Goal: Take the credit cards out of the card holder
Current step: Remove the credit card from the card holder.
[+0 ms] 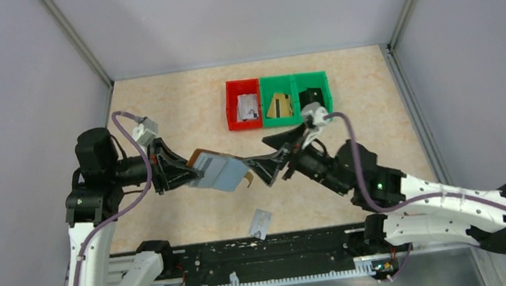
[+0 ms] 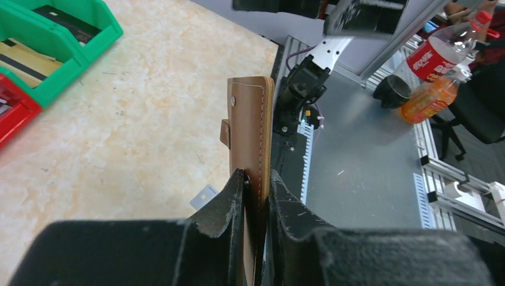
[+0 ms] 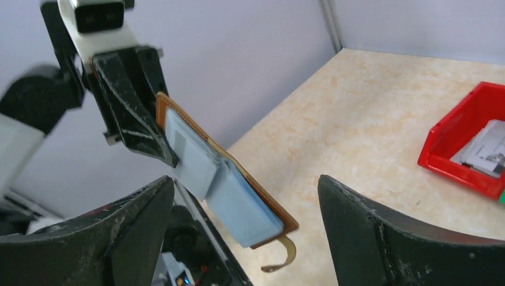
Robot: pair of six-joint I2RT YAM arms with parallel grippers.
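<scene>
A: What sits closest to the lens?

B: In the left wrist view, the left claw (image 2: pixel 256 190). Its two black fingers are clamped on the lower edge of a brown leather wallet (image 2: pixel 250 128), which rises edge-on from between them. A small tab shows on its left face.

A: And the other claw?

B: The right claw (image 3: pixel 245 185) has its fingers spread wide apart, gripping nothing. Seen from above, its tips are just beside the wallet's free end, near the dangling tab.

A: Where is the wallet?

B: It is held in the air between the two arms, above the table (image 1: pixel 161 117), and it is opened out. Two blue-grey panels (image 3: pixel 190 155) show on its inner side — cards or lining, I cannot tell.

A: Are any cards out?

B: One pale card (image 1: pixel 261 222) lies flat on the table near the front edge. At the far side, a tan card (image 1: pixel 278 105) lies in the green bin (image 1: pixel 293 76). Something pale and printed lies in the red bin (image 1: pixel 231 106) touching it.
</scene>
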